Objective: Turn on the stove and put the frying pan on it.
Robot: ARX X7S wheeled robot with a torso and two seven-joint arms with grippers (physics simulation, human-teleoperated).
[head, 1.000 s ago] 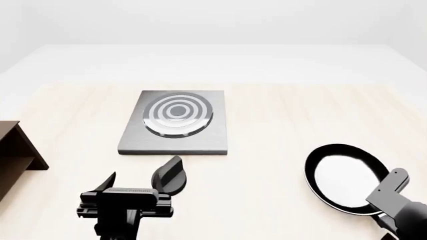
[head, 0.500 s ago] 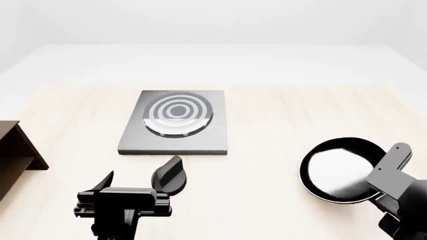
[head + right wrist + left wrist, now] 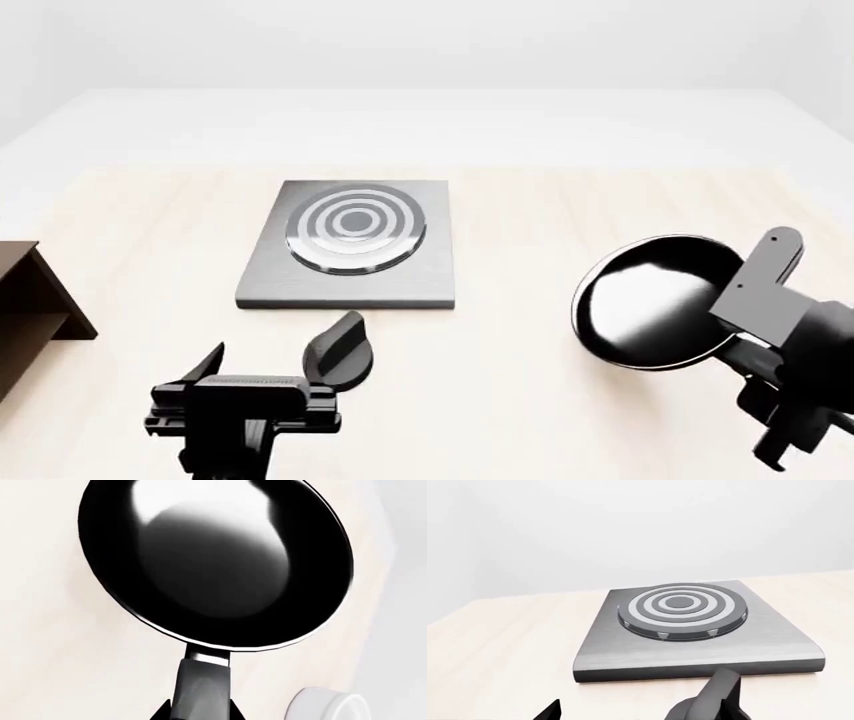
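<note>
The stove [image 3: 283, 276] is a dark-grey slab with a ringed burner [image 3: 356, 229], lying mid-table; the left wrist view shows the same stove [image 3: 694, 652] straight ahead. Its black knob [image 3: 339, 349] stands apart on the table, in front of the slab. My left gripper [image 3: 274, 364] is open just in front of the knob [image 3: 710, 705], which sits close to one finger, the gap otherwise empty. My right gripper [image 3: 742, 340] is shut on the handle [image 3: 201, 687] of the frying pan [image 3: 651, 300]. The black frying pan [image 3: 213, 560] hangs tilted above the table, right of the stove.
A brown wooden shelf [image 3: 35, 305] stands at the table's left edge. A white bowl [image 3: 328, 707] shows in the right wrist view, beside the pan's handle. Pale wooden tabletop [image 3: 534, 215] lies between the stove and the pan.
My right gripper has lifted the frying pan off the table, up and leftward, and the pan now tilts. The left gripper and the knob have stayed nearly still.
</note>
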